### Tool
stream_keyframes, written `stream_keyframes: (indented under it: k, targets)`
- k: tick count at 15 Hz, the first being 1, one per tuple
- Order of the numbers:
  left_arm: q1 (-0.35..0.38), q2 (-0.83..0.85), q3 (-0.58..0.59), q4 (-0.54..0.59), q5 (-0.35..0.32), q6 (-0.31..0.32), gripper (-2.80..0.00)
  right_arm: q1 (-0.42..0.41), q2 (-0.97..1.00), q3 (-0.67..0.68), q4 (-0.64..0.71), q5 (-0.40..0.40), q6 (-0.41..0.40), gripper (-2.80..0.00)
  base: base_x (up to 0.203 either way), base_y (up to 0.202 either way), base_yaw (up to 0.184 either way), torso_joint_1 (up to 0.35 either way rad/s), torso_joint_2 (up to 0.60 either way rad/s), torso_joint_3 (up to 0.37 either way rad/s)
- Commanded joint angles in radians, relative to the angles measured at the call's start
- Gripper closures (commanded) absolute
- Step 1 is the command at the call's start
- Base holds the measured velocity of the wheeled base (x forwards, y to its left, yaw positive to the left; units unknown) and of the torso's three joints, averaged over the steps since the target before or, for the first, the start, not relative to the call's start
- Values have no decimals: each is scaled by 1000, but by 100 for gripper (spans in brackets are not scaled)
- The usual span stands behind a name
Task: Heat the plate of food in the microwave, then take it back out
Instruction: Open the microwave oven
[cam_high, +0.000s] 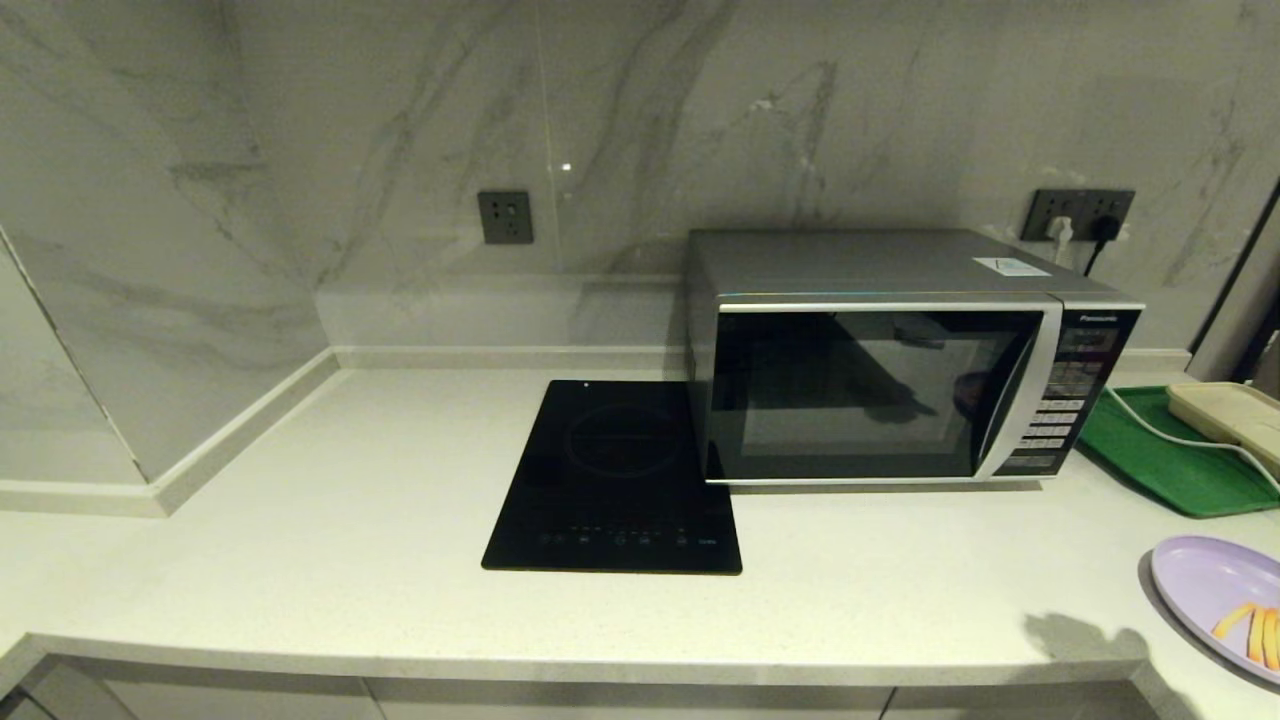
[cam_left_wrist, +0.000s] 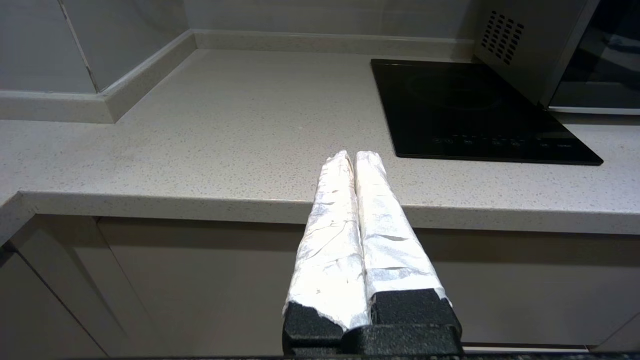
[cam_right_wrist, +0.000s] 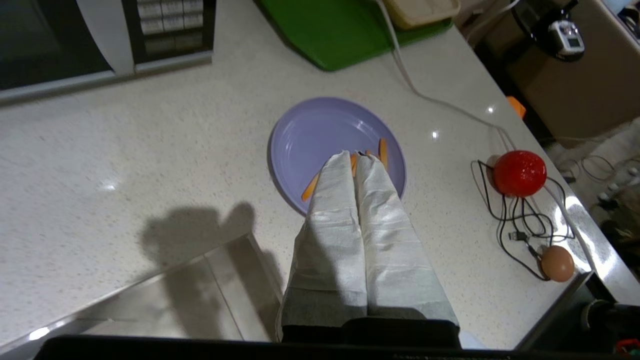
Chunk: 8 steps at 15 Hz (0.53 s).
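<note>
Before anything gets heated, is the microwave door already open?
No, the microwave has its dark glass door shut flush with the front, and the plate of food sits outside on the counter.

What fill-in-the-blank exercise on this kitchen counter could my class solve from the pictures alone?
1. The microwave door is ____.
2. The fries lie on a ____ plate.
3. The right gripper hovers over the plate with its fingers ____.
4. The cream tray rests on a ____ tray.

Missing words: shut; purple; shut; green
</note>
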Motion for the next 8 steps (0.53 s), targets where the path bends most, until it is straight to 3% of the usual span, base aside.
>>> stream_keyframes:
  k: [1,8]
  targets:
    - [0,-1,0,0,0,-1,0,13,192,-2,-51,-17,1,0,0,0,0,0,0,0]
    - [1,0,0,0,0,-1,0,179,591,-31,-443,-128,48,0,0,0,0,0,0,0]
